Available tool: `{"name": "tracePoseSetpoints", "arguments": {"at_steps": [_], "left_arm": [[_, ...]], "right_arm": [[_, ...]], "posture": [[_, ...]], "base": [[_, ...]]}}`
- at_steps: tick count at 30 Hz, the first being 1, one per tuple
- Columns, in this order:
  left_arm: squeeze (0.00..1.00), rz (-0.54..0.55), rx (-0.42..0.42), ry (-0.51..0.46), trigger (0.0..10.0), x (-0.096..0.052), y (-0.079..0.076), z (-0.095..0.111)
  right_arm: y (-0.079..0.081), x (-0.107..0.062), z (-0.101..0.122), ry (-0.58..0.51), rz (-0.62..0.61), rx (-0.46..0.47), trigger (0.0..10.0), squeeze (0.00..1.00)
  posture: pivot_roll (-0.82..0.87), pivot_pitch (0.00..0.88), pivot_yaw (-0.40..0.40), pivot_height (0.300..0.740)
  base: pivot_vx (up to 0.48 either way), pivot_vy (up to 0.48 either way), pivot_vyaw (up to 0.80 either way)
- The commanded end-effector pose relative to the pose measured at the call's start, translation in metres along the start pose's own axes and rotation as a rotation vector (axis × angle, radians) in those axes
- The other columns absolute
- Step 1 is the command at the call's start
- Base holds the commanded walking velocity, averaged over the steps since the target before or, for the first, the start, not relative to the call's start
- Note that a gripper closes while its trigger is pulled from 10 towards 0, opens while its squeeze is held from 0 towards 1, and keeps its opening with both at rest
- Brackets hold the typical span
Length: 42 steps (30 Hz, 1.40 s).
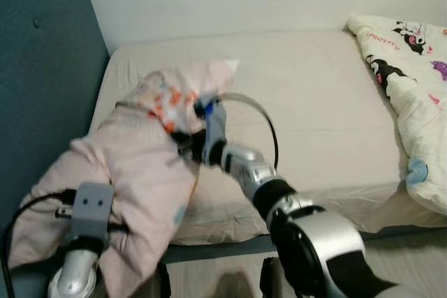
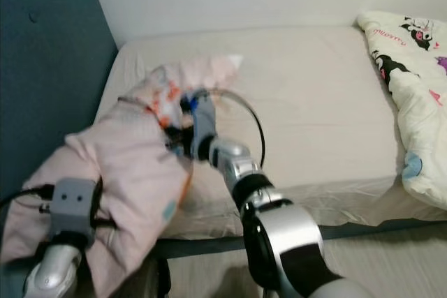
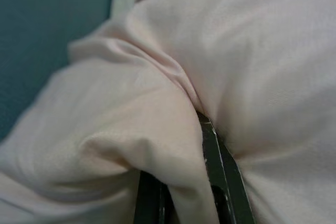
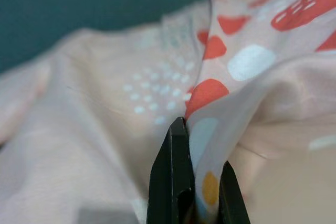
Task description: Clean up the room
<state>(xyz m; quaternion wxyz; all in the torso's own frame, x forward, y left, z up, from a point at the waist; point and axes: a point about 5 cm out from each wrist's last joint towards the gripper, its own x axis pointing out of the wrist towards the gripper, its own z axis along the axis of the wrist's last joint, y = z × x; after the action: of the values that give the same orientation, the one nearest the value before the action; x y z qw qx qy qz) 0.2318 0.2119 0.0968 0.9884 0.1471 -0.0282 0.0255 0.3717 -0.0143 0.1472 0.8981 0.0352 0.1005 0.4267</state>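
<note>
I have the bed ahead of me, a bare cream mattress running from 9 o'clock to 3 o'clock, with the teal headboard standing along its 9 o'clock side. At 2 o'clock a cartoon-print duvet lies bunched against the far corner and hangs over the near edge.

The thing I am working is the pink blanket, heaped on the headboard end of the mattress at about 10 o'clock and spilling down over the near edge toward me. Its outer face is plain pink; a turned-over fold shows orange and white spots.

My left end effector is down at 8 o'clock, clamped on a plain pink fold, the cloth pinched between its fingers. My right end effector is up at 11 o'clock over the mattress, closed on the spotted edge of the same blanket.

I judge this as the spreading or folding step: both ends are gripped and the cloth sags between them. The next move calls for drawing my arms apart evenly to take out the slack, then laying the blanket flat along the mattress without dragging either pinch loose.
</note>
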Motion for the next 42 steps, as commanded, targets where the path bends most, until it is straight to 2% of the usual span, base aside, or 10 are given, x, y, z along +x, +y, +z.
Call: {"name": "tracePoseSetpoints", "arguments": {"at_steps": [1,4,9,18,23,25,26,29,30,42], "left_arm": [[0.0,-0.057,0.002,-0.024,0.0,-0.003,-0.007,0.002],[0.0,-0.111,-0.034,0.001,0.0,-0.008,-0.02,-0.002],[0.0,-0.117,-0.114,0.013,0.0,-0.005,-0.025,-0.003],[0.0,-0.173,-0.157,-0.003,0.0,-0.003,-0.03,0.0],[0.0,-0.416,-0.253,-0.044,0.0,-0.025,-0.053,0.015],[0.0,-0.416,-0.253,-0.044,0.0,-0.025,-0.053,0.015],[0.0,-0.488,-0.272,-0.037,0.0,-0.037,-0.058,0.018],[0.0,-0.53,-0.277,-0.027,0.0,-0.047,-0.061,0.019],[0.0,-0.551,-0.292,-0.015,0.0,-0.061,-0.063,0.021],[0.0,-0.557,-0.288,-0.03,0.0,-0.061,-0.077,0.029]], "right_arm": [[0.001,-0.001,-0.006,0.01,-0.002,-0.023,0.0,0.0],[-0.015,-0.013,-0.021,0.04,-0.112,-0.001,0.0,0.0],[-0.027,-0.021,-0.022,0.026,-0.19,0.033,0.0,0.0],[-0.033,-0.023,-0.016,0.006,-0.226,0.038,0.0,0.0],[-0.034,-0.021,-0.007,0.003,-0.245,0.005,0.0,0.0],[-0.034,-0.021,-0.007,0.003,-0.245,0.005,0.0,0.0],[-0.032,-0.018,-0.002,0.005,-0.245,-0.018,0.0,0.0],[-0.029,-0.015,0.002,0.006,-0.238,-0.041,0.0,0.0],[-0.02,-0.006,0.012,0.005,-0.209,-0.088,0.0,0.0],[-0.001,0.011,0.042,-0.055,-0.154,-0.165,0.0,0.0]], "posture": [[0.14,0.206,-0.053,0.582],[0.14,0.206,-0.053,0.582],[0.14,0.216,-0.035,0.582],[0.14,0.216,-0.031,0.582],[0.16,0.224,-0.049,0.582],[0.16,0.224,-0.049,0.582],[0.18,0.231,-0.065,0.582],[0.2,0.233,-0.075,0.582],[0.22,0.239,-0.088,0.582],[0.24,0.244,-0.107,0.582]], "base": [[0.0,0.0,0.0],[0.0,0.0,0.0],[0.0,0.0,0.0],[0.0,0.0,0.0],[0.0,0.0,0.0],[0.0,0.0,0.0],[0.0,0.0,0.0],[0.0,0.0,0.0],[0.0,0.0,0.0],[0.0,0.0,0.0]]}}
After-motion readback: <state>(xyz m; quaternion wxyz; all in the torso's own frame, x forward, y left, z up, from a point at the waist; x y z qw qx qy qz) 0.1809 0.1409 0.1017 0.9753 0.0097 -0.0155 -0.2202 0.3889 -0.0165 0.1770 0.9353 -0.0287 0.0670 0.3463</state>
